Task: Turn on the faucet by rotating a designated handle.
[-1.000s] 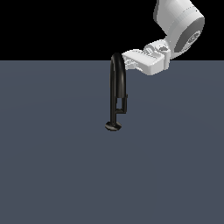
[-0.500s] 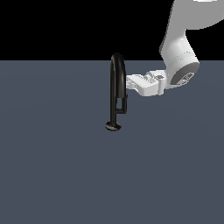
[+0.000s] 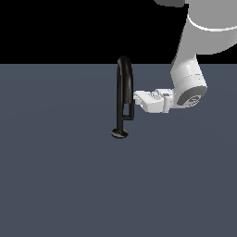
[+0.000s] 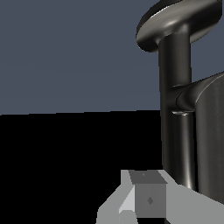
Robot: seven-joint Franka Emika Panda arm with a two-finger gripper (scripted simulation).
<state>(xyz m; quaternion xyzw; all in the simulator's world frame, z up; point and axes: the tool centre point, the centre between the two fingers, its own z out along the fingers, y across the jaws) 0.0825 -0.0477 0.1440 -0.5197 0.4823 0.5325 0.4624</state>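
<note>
item: faucet (image 3: 123, 78) — tall, slim, glossy black, arched gooseneck top, small flat roundish foot resting on the dark grey bench (image 3: 55, 185). stands upright near the middle of the bench, as the exterior view shows it. in the wrist view the foot and stem fill one side of the picture at close range.

item: handle (image 3: 132, 107) — short thin black rod, running alongside the faucet's stem on the exterior view's right, joined to the stem at its lower end. it appears parallel to the stem, which suggests no turn yet; the pictures give no sure sign of the valve's setting.

item: gripper (image 3: 137, 98) — white, held level, reaching in from the exterior view's right of the faucet. the tips sit at the handle's upper part, touching it or just beside it; true contact cannot be told. how far apart the fingers (image 4: 144, 199) stand cannot be told either: the exterior view shows them edge-on, the wrist view shows only one grey pad close to the stem.

progress: approach looks done, arm placed against the handle side of the faucet. remaining, by judgement: push or sweep the handle about its joint until the faucet is on. task not yet done.
</note>
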